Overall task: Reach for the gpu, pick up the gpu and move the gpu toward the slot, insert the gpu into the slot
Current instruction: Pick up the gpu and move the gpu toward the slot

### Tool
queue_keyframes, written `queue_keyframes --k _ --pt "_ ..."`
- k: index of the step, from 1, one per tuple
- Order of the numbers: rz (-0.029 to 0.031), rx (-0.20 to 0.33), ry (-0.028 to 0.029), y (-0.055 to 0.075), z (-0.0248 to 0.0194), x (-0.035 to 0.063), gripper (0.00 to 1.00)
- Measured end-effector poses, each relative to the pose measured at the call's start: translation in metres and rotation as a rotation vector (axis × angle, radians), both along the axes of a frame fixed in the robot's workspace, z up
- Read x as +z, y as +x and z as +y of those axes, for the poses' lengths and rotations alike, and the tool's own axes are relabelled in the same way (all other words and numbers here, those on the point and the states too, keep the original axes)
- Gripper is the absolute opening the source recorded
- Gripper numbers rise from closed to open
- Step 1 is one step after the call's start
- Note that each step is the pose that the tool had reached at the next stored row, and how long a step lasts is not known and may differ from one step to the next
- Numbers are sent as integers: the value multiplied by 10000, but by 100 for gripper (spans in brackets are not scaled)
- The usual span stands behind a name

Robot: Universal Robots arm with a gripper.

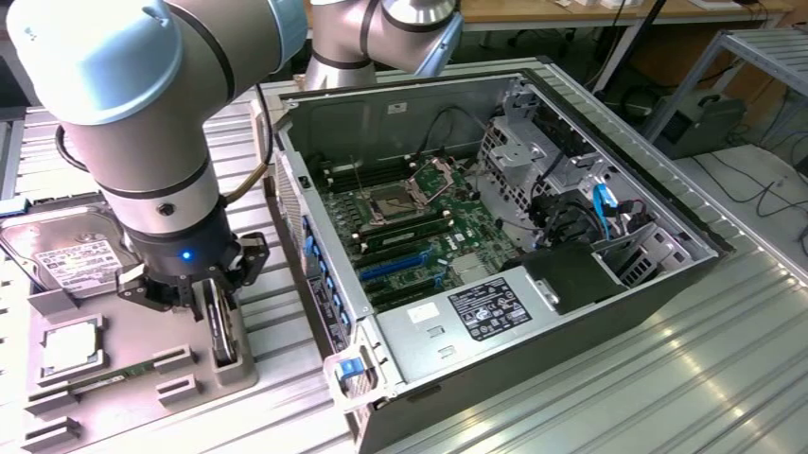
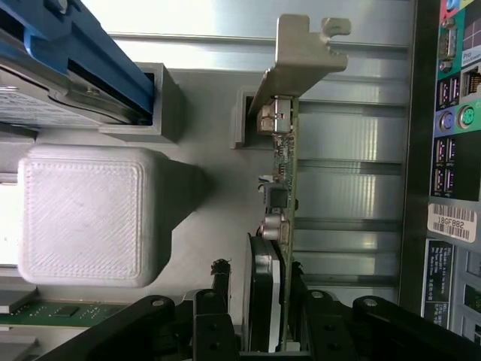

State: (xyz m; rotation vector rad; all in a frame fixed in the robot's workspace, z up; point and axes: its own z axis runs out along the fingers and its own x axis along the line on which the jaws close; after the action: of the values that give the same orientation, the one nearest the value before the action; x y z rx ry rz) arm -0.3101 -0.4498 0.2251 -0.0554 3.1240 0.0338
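On the exterior view's left, the arm reaches down over a grey fixture tray (image 1: 142, 390) that lies on the ribbed metal table (image 1: 657, 378). The gripper (image 1: 211, 301) hangs low over the tray's edge nearest the computer case (image 1: 657, 203). The gpu (image 1: 226, 337) stands on its long edge in an upright holder of the tray, directly under the gripper, with its upper part between the jaws. Also on the tray are a silver hard drive (image 1: 63, 251), a square processor chip (image 1: 70, 346) and a memory stick (image 1: 108, 380), all farther toward the exterior view's left. The case lies open on its side just beside the tray, its motherboard (image 1: 423, 213) exposed. The blue expansion slots (image 1: 397, 269) on that board hold no card, and the gpu is well apart from them.

From the wrist view, the gpu (image 2: 285, 173) is seen edge-on, with its silver bracket (image 2: 301, 64) at the end farthest from the gripper (image 2: 259, 282). The fingers (image 2: 219, 289) are spread to either side of the card. A narrow gap shows between one finger and the card's dark body, while the other finger sits right against the board. The card's foot rests in its grey holder (image 2: 244, 116). A white ribbed block (image 2: 83, 214) stands near the card on one side, and the case's rear port panel (image 2: 451, 135) runs along the other.
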Motion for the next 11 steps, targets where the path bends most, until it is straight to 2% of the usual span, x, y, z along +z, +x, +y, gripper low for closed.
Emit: queue_keyframes --k 9,10,11 --pt "0 -2 0 -1 0 -1 39" --pt "0 -1 0 -1 0 -1 32" --pt "-1 -1 0 -1 0 -1 32"
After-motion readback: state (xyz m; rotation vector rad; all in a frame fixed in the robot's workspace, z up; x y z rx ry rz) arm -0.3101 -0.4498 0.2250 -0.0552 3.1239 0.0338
